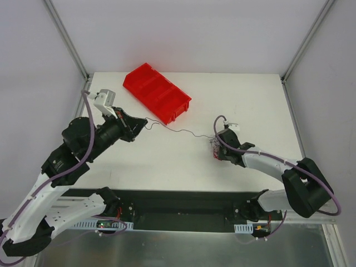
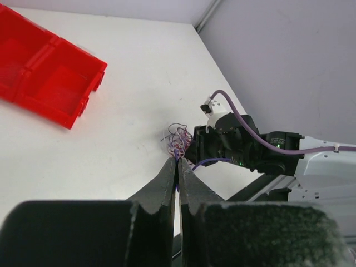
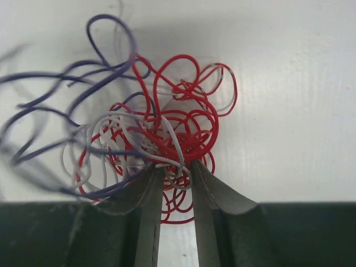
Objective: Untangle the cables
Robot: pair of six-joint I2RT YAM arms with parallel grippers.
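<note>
Top view: the cables (image 1: pixel 213 146) are recorded as a small knotted clump on the table (image 1: pixel 167 164) at the right gripper (image 1: pixel 216 150). Only one strand is drawn out across to the left gripper (image 1: pixel 142 123) near the red bin (image 1: pixel 157 92), so most of the untangling is judged undone. Left wrist view: the left gripper (image 2: pixel 178 164) is shown pressed together, pinching that strand, with the clump just beyond. Right wrist view: the right gripper (image 3: pixel 176 169) is seen narrowly parted about several red and whitish loops, and whether these are gripped cannot be told.

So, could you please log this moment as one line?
left gripper: shut on cable strand | strand: runs to tangle | right gripper: jaws slightly apart around tangle
</note>
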